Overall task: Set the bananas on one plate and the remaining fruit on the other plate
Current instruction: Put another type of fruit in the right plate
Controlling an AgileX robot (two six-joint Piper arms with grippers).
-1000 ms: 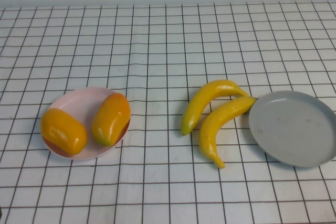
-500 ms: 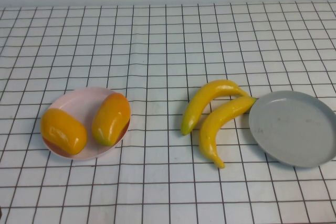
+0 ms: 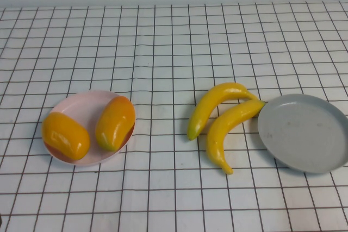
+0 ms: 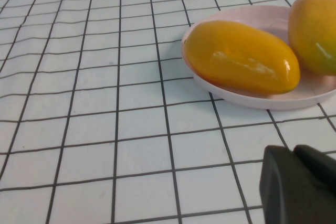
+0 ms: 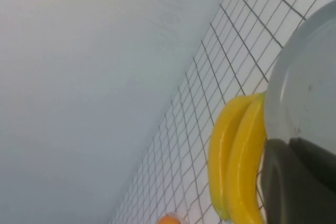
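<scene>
Your mangoes (image 3: 89,126) already sit on the pink plate (image 3: 81,103) near the left edge. The bananas (image 3: 223,120) lie side by side on the cloth (image 3: 163,52), one tip touching the grey plate (image 3: 304,134) by the right edge. Left gripper (image 4: 299,187) and right gripper (image 5: 296,182) are both closed, empty, raised above the table at the near edge. Grabbing one banana may drag its neighbour or shove that plate.

Two bananas (image 5: 233,166) are seen lying side by side on the gridded cloth (image 5: 210,72), touching the grey plate (image 5: 307,87) at its rim. The right gripper (image 5: 299,182) is shown dark, closed, in the corner. An orange fruit (image 5: 169,219) is glimpsed at the edge.
</scene>
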